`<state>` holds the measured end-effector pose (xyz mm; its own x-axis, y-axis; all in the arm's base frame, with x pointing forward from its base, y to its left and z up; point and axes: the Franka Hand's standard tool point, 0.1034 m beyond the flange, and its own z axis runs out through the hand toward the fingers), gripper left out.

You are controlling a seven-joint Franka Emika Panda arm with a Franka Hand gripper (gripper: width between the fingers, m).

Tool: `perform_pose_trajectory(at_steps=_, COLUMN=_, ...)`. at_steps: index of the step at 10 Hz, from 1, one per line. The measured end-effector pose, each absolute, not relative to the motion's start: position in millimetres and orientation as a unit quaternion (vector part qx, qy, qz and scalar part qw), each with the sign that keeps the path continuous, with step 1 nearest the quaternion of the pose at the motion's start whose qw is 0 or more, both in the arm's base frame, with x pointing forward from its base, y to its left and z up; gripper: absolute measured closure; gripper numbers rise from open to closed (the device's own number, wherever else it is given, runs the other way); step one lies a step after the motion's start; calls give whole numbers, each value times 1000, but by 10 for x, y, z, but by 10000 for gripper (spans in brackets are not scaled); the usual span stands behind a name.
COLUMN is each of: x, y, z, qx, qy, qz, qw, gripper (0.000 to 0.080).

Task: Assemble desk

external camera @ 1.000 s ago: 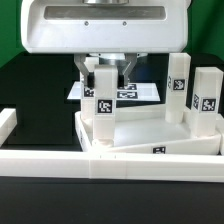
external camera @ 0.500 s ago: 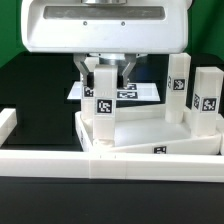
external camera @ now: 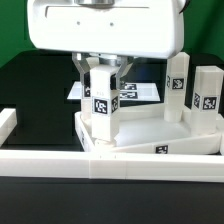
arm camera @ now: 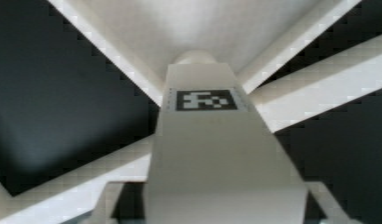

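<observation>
Gripper (external camera: 100, 68) apparently clamped on upright leg (external camera: 102, 104), (arm camera: 209, 150), over desk top's (external camera: 150, 135) corner, three legs (external camera: 178, 88) standing behind

White plastic tray-like desk top (external camera: 150, 135) lies flat, rim up. Four square white tagged legs stand upright on it: near-corner leg (external camera: 101, 98) (arm camera: 209, 150), one partly hidden behind it, two legs (external camera: 178, 85) (external camera: 207, 97) at exterior view's right.

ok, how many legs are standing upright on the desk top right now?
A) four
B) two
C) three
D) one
D: the exterior view shows the leg between the gripper fingers, plus two more legs standing at the exterior view's right, all upright on the desk top; a fourth leg stands partly hidden behind the held one.
</observation>
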<state>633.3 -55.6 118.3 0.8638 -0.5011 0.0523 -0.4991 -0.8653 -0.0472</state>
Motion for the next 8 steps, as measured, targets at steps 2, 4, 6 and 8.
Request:
perform_pose_trajectory(at_steps=2, x=6326, y=-576, z=1180, qx=-941, qy=336, qz=-29, qw=19, gripper=509)
perform_pose_trajectory(at_steps=4, x=6318, y=-583, z=1173, qx=-904, qy=426, qz=-27, qw=21, gripper=509)
perform_pose_trajectory(at_steps=6, x=6310, y=-555, z=1167, qx=-868, qy=496, qz=-24, qw=24, gripper=509)
perform_pose_trajectory(at_steps=8, x=6301, y=-534, z=1165, qx=-835, qy=549, qz=-19, qw=27, gripper=509)
